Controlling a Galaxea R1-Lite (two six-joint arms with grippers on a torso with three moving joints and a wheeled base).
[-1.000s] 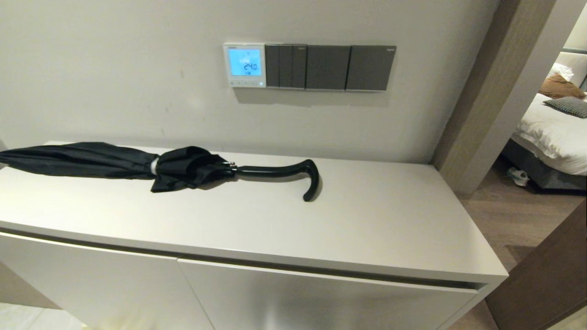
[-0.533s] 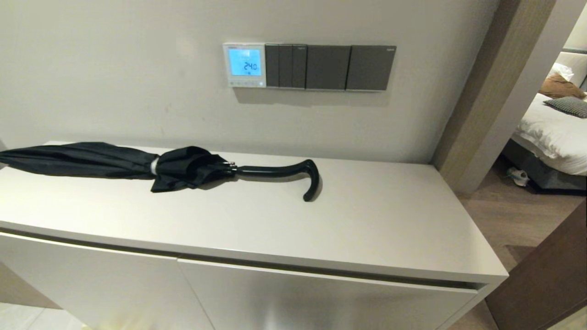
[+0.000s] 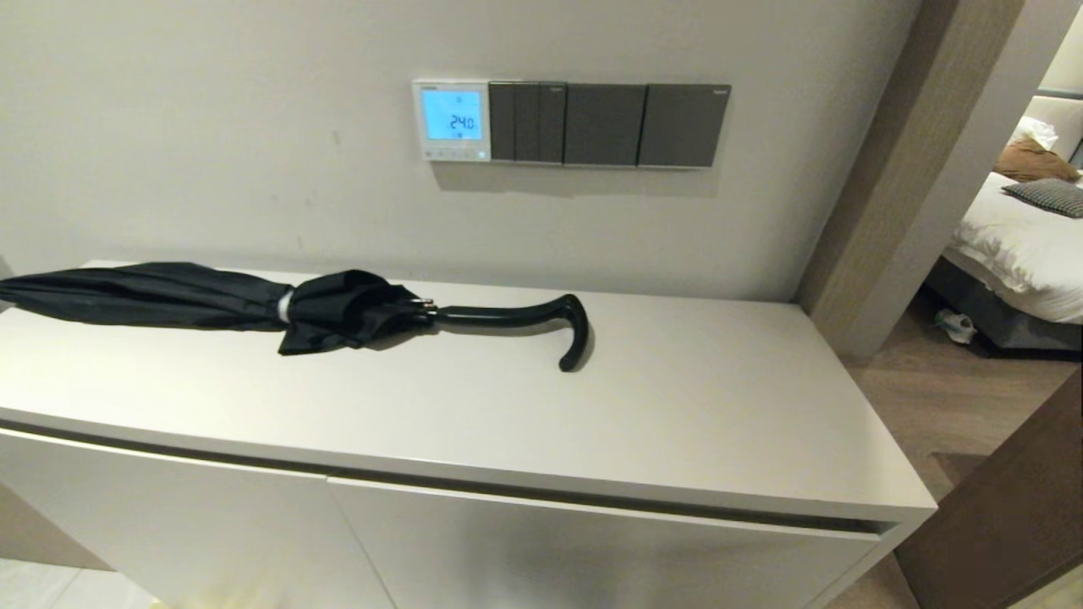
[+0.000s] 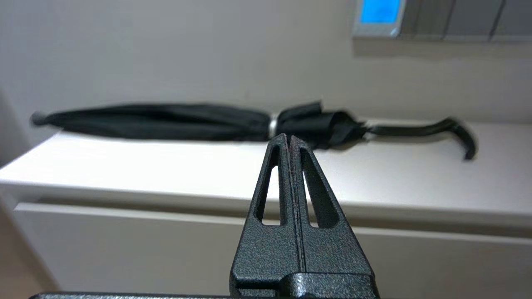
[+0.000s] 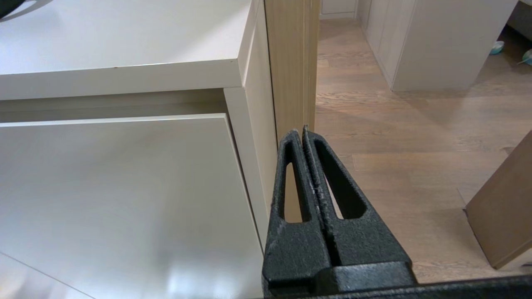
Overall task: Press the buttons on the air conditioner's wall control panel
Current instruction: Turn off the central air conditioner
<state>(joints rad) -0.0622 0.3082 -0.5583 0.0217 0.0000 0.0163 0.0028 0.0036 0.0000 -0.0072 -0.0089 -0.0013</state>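
Note:
The air conditioner's wall control panel (image 3: 452, 120) is a small white-framed square on the wall with a glowing light blue screen reading 24.0. The buttons (image 3: 455, 154) are a row of tiny pale keys under the screen. The panel also shows in the left wrist view (image 4: 379, 16), far off above the cabinet. My left gripper (image 4: 289, 138) is shut and empty, low in front of the cabinet. My right gripper (image 5: 301, 132) is shut and empty, low by the cabinet's right front corner. Neither arm shows in the head view.
Dark grey switch plates (image 3: 605, 124) sit right of the panel. A folded black umbrella (image 3: 254, 306) with a hooked handle lies on the white cabinet top (image 3: 677, 406) below the panel. A wooden door frame (image 3: 897, 186) stands at the right, with a bedroom beyond.

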